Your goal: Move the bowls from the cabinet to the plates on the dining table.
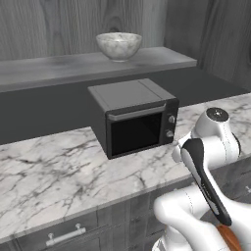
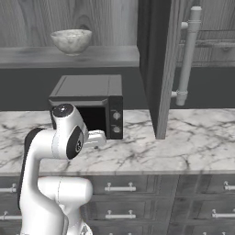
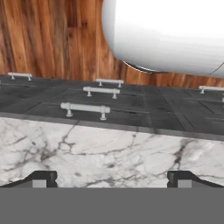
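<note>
Nearest the hand camera, the gripper point(image 3: 112, 179) has its two dark fingertips point(image 3: 41, 178) spread as wide as they go, with nothing between them. They point down at the marble counter point(image 3: 109, 157), just inside its front edge, with the dark drawer fronts point(image 3: 122, 109) and their silver bar handles beyond and the wooden floor point(image 3: 48, 39) past those.

In the base views the arm point(image 2: 59, 151) is folded low in front of the counter, its wrist turned downward. Behind it on the counter stands the black microwave point(image 1: 135, 117).

Farther back and higher, the white marble-look bowl point(image 1: 119, 45) sits upright on the open cabinet's shelf point(image 1: 73, 66), above the microwave and toward its rear. The cabinet door point(image 2: 160, 69) stands swung open to the right.

So the bowl lies up and behind the direction the jaws face, well apart from them. My judgement: the hand must lift, swing round to face the shelf and clear the microwave top before reaching in. Being round, the bowl has no long axis; a rim grasp seems likely.
</note>
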### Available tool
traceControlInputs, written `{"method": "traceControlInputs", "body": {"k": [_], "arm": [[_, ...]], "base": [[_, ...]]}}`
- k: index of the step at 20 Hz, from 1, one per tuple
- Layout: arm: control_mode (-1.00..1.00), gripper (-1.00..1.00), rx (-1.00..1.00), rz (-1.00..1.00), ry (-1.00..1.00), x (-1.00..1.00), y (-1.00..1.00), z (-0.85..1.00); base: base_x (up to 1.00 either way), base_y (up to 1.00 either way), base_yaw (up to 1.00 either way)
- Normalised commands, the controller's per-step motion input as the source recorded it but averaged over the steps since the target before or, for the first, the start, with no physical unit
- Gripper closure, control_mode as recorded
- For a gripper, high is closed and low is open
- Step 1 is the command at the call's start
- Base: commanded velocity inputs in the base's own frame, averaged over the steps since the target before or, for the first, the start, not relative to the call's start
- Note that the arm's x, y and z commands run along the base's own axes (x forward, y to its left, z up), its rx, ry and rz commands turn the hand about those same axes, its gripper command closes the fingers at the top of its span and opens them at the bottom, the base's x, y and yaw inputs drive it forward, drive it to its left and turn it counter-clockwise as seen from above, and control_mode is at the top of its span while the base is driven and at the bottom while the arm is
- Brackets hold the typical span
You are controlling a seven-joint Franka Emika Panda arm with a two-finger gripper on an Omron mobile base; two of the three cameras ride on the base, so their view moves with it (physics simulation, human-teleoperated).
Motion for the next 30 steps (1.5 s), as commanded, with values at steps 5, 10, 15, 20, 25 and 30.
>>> {"method": "traceControlInputs", "body": {"k": [5,10,15,20,25,30], "arm": [[1.00,-1.00,0.00,0.00,0.00,0.00,0.00,0.00],[1.00,-1.00,0.00,0.00,0.00,0.00,0.00,0.00],[-1.00,-1.00,-0.03,0.00,-0.07,-0.03,0.14,0.27],[-1.00,-1.00,-0.01,0.00,-0.11,-0.05,0.05,0.62],[-1.00,-1.00,0.00,0.00,-0.08,-0.04,0.00,0.68],[-1.00,-1.00,0.00,0.02,-0.02,0.00,0.00,0.65]], "base": [[0.00,0.00,0.01],[0.00,0.01,0.00],[0.00,0.00,0.00],[0.00,0.00,0.00],[0.00,0.00,0.00],[0.00,0.00,0.00]]}}
